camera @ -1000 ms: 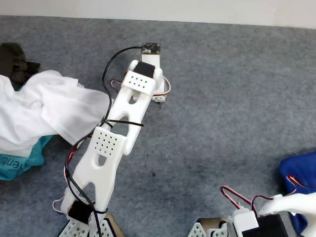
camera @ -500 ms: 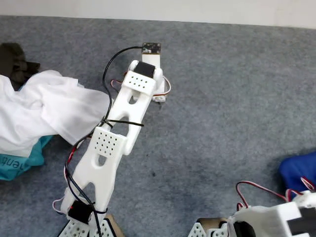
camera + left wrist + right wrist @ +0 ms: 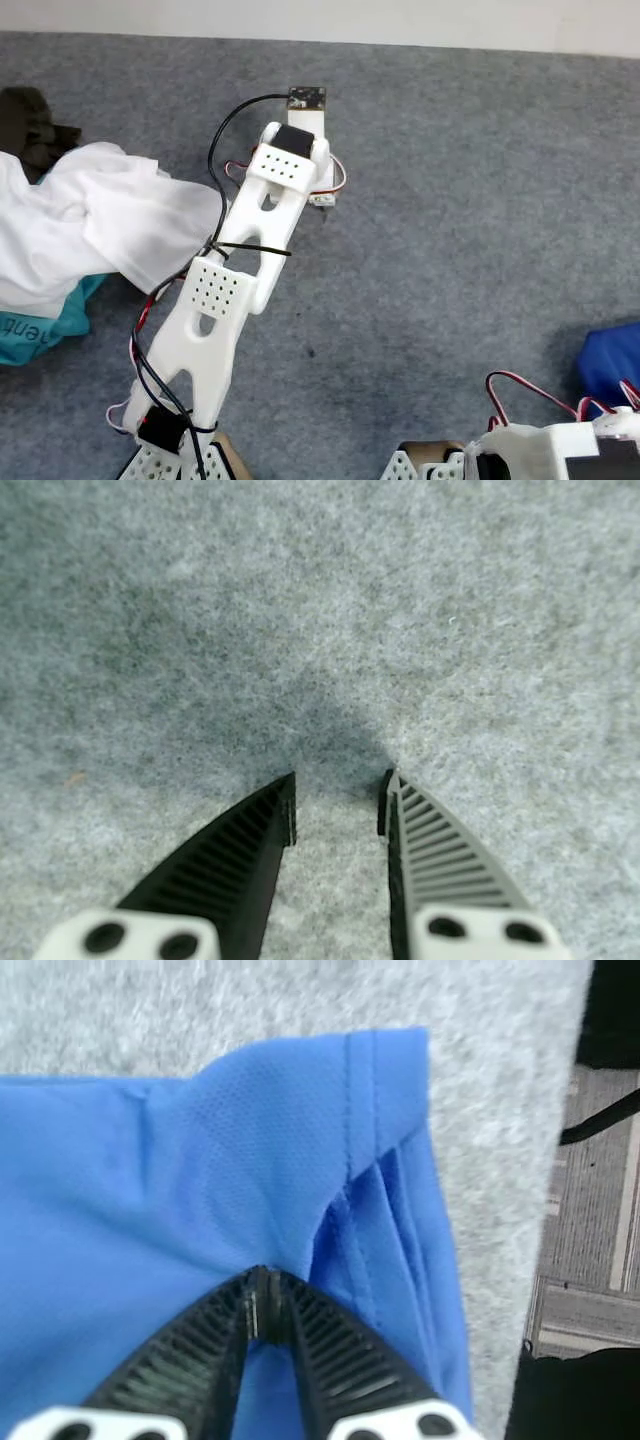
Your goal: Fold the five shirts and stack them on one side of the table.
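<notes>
blue mesh shirt (image 3: 200,1180), seam stitched, lying at the grey bench's (image 3: 450,200) right near edge.
right jaws pressed together, pinching its fabric; left jaws part spread over bare bench.

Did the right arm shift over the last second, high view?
Yes. Against the unmoving left arm, the right arm has shifted toward the picture's bottom right corner, claw shut on the blue shirt.

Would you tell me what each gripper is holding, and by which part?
Right gripper pinches the blue shirt near a seam; left gripper holds nothing.
</notes>
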{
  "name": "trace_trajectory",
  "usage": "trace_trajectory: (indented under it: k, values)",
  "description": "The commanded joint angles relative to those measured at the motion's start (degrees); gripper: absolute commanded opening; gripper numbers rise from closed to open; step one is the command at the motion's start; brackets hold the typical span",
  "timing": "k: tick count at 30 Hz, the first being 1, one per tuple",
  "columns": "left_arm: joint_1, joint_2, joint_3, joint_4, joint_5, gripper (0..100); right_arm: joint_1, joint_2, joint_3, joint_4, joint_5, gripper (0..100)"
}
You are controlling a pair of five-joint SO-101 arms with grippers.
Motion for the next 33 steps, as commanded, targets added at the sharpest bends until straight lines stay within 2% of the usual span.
trace_trajectory:
  k: [1, 10, 14, 21, 25, 28, 33]
  values:
    - [0.92, 0.04, -0.22, -0.88, 0.00, 16, -0.31, -4.79, -0.22, -0.66, -2.02, 0.5]
    - [0.92, 0.04, -0.22, -0.88, 0.00, 16, 0.57, -10.59, -0.04, 4.79, -1.58, 0.5]
    - [0.92, 0.04, -0.22, -0.88, 0.00, 16, 1.45, -12.18, 4.88, 5.14, 3.78, 0.5]
    - [0.92, 0.04, -0.22, -0.88, 0.00, 16, 1.45, -15.43, 17.89, -2.51, 8.00, 0.5]
    - [0.92, 0.04, -0.22, -0.88, 0.00, 16, 1.54, -19.82, 22.99, -3.21, 11.52, 0.5]
    - [1.01, 0.04, -0.31, -0.88, 0.00, 16, 1.45, -24.84, 24.92, -3.21, 10.99, 0.5]
    - [0.92, 0.04, -0.22, -1.67, 0.00, 16, 1.36, -33.89, 24.75, -3.30, 3.60, 0.5]
